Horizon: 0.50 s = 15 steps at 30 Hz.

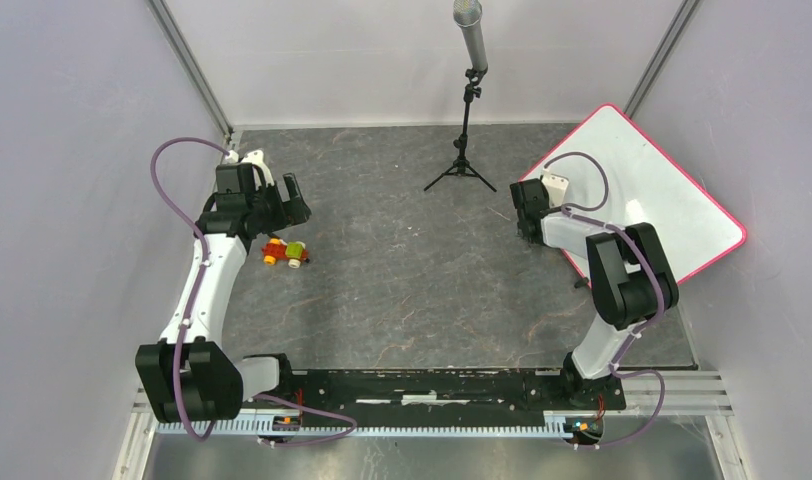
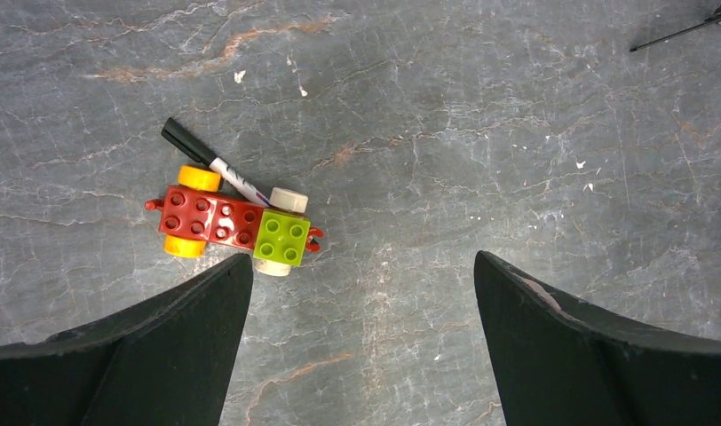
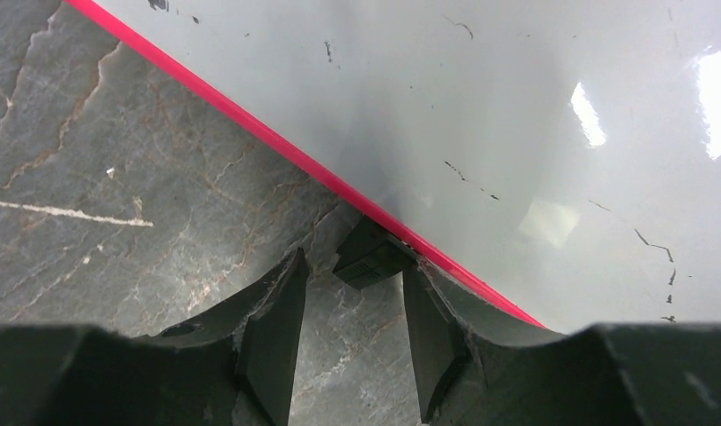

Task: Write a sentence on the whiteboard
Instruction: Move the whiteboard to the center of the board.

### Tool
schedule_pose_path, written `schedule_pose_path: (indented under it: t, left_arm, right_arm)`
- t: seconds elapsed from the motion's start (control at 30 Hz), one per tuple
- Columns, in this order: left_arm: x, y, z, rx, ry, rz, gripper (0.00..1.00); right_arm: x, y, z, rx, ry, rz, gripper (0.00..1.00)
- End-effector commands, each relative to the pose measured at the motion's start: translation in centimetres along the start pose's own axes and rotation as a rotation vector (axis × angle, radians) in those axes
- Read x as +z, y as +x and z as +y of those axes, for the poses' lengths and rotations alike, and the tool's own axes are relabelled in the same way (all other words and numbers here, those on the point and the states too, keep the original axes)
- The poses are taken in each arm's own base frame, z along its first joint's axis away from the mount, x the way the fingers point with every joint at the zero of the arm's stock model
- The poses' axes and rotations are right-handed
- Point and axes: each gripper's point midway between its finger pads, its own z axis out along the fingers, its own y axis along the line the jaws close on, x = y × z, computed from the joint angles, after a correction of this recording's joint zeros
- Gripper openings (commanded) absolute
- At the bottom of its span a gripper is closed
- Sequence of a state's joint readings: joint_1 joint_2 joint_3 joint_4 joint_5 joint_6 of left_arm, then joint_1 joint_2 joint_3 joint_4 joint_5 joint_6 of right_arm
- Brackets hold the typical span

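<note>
One marker point(image 2: 210, 162) (left wrist view only) beside toy car point(image 2: 228, 222).

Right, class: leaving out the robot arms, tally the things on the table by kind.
Whiteboard: 1
Toy car: 1
Marker pen: 1
Microphone on tripod: 1
Small black block at the whiteboard's rim: 1
Total: 5

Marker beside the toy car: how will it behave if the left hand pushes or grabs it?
Probably rolls: the marker looks round and thin, lying flat on the table. One end lies against the wheeled toy car, so a push may shift both. It looks stiff and light; the smooth barrel could slip.
</note>
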State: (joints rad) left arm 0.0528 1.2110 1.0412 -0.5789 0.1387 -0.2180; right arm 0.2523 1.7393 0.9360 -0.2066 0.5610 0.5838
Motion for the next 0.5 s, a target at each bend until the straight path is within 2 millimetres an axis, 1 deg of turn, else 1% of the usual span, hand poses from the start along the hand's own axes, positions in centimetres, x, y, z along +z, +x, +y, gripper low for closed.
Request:
schedule_pose_path:
  t: [0.0, 0.03, 0.13, 0.3, 0.37, 0.47]
  left_arm:
    - [-0.5, -1.3, -0.8, -0.05, 0.022, -0.061, 1.0]
    - [-0.4, -1.3, -0.8, -0.051, 0.022, -0.06, 1.0]
    - [-0.3, -1.3, -0.8, -0.051, 0.021, -0.056, 1.0]
    - [-0.2, -1.1, -0.7, -0.052, 0.021, -0.052, 1.0]
    - [-0.3, -1.2, -0.7, -0.051, 0.021, -0.053, 1.0]
    - [-0.3, -1.2, -0.8, -0.05, 0.023, -0.055, 1.0]
  right_arm:
    - [1.1, -2.6, -0.9, 0.038, 0.066, -0.085, 0.48]
    - [1.1, -2.7, -0.9, 0.038, 0.069, -0.089, 0.46]
    - [1.3, -2.7, -1.1, 0.025, 0.079, -0.087, 0.42]
    - [1.3, -2.2, -1.3, 0.0, 0.086, -0.068, 0.26]
    - [1.3, -1.8, -1.4, -0.016, 0.083, -0.052, 0.23]
    - [1.0, -0.9, -1.6, -0.045, 0.067, -0.026, 0.22]
